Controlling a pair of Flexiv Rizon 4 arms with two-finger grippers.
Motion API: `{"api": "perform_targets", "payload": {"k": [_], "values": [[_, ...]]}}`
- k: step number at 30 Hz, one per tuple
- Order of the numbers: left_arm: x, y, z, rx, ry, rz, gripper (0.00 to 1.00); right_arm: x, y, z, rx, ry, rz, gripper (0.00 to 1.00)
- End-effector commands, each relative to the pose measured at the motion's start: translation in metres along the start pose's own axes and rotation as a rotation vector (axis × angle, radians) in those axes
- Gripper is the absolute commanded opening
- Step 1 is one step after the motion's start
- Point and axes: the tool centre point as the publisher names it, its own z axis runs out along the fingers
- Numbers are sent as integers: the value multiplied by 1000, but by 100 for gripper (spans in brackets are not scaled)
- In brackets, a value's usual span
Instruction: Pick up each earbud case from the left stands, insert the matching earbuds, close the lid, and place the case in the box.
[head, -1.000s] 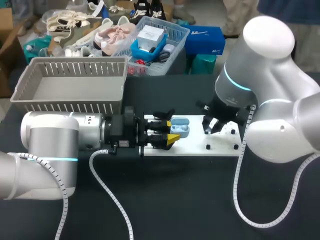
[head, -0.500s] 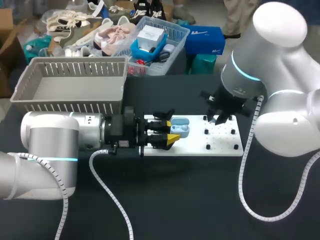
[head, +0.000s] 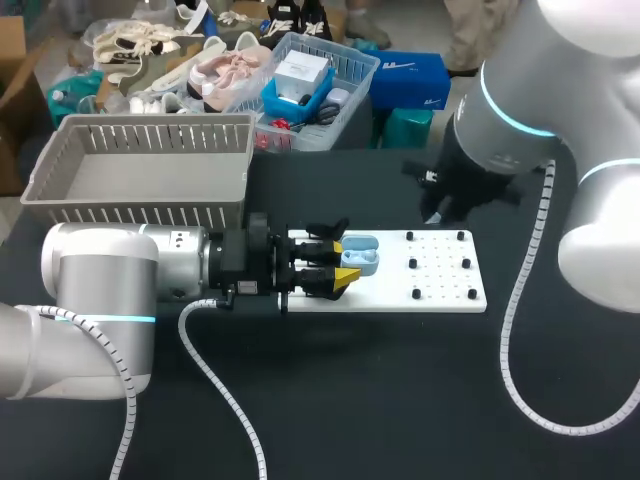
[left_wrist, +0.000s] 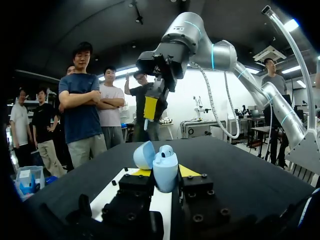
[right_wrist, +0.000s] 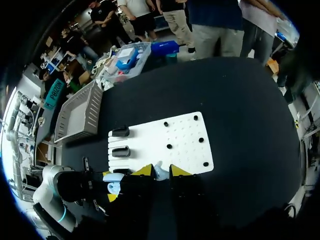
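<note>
Closest in, the left gripper (head: 346, 261) is pinching the light blue earbud case (left_wrist: 165, 172) from both sides, holding it upright just over the end of the white board (head: 447, 291), with its lid (left_wrist: 144, 154) hanging open to one side. One bud appears to be sitting in a pocket already, though I cannot tell whether it is fully seated. The risk here is that the fingers are gripping a smooth, rounded shell: a downward push from above could be rocking or sliding the case in the grip, or tipping the loose lid partly shut over the free pocket.

Further out, the right gripper (right_wrist: 161, 170) is hovering high above the board, well apart from the case, with its yellow tips pressed onto a small pale earbud (right_wrist: 159, 175). That bud is tiny and is being held by little more than its edge, so it could be twisting or slipping out on the way down. If it is arriving turned the wrong way, it will likely be jamming against the pocket rim rather than dropping in. The two grippers must also be meeting closely, so their fingers could be colliding.

Farthest, the grey box (head: 140, 175) is waiting behind the board; a lid not fully snapped could be springing open there.
</note>
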Motion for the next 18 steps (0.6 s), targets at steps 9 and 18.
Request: {"api": "perform_targets", "payload": {"k": [9, 18], "values": [[0, -1, -1, -3, 0, 1, 0, 31, 55, -60, 6, 50, -187, 0], [0, -1, -1, -3, 0, 1, 0, 53, 80, -48, 42, 149, -340, 0]]}}
